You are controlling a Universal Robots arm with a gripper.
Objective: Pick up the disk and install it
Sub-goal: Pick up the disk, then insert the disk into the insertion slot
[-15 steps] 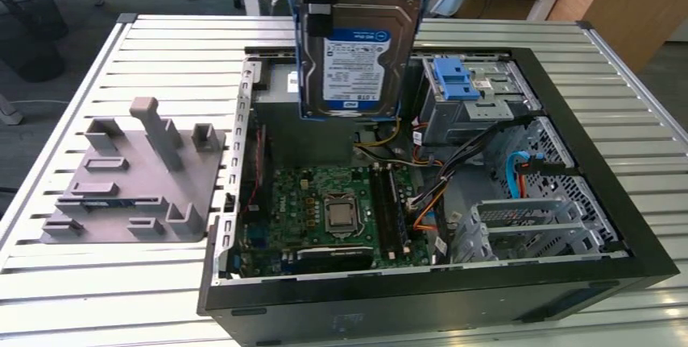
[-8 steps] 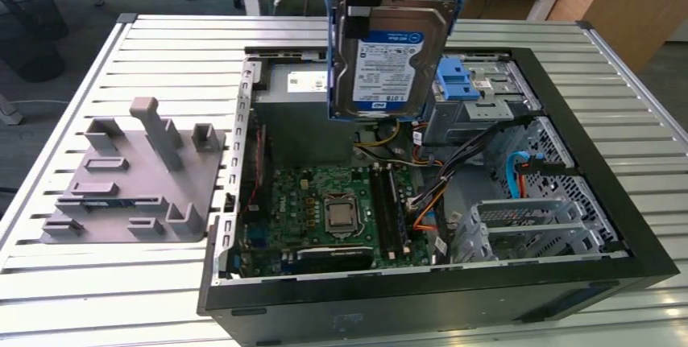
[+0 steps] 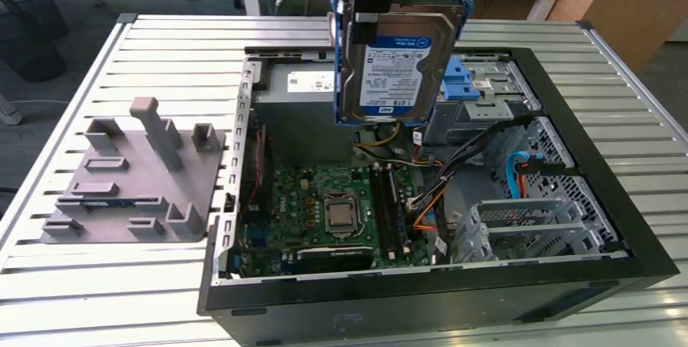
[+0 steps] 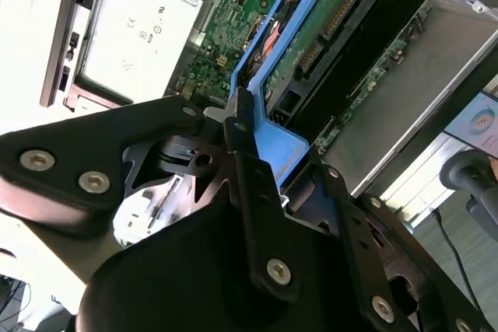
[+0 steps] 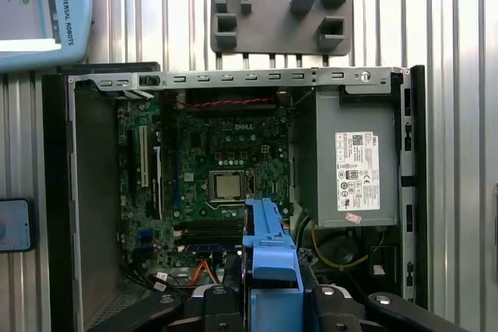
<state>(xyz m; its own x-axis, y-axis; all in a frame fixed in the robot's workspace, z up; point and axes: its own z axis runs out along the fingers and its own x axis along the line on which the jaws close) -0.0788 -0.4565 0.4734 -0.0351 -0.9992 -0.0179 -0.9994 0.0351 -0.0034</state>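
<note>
The disk (image 3: 389, 69) is a silver drive with a white-and-blue label, framed by a blue carrier. It hangs upright in the air over the far part of the open case (image 3: 430, 287), label facing the exterior view. The second wrist view shows its green circuit-board side.

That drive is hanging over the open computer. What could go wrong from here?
The gripper holds the disk by the upper end of its blue carrier alone, so a slip might drop it onto the motherboard. Loose cables lie beside the drive cage and could snag the disk if it passes close.
</note>
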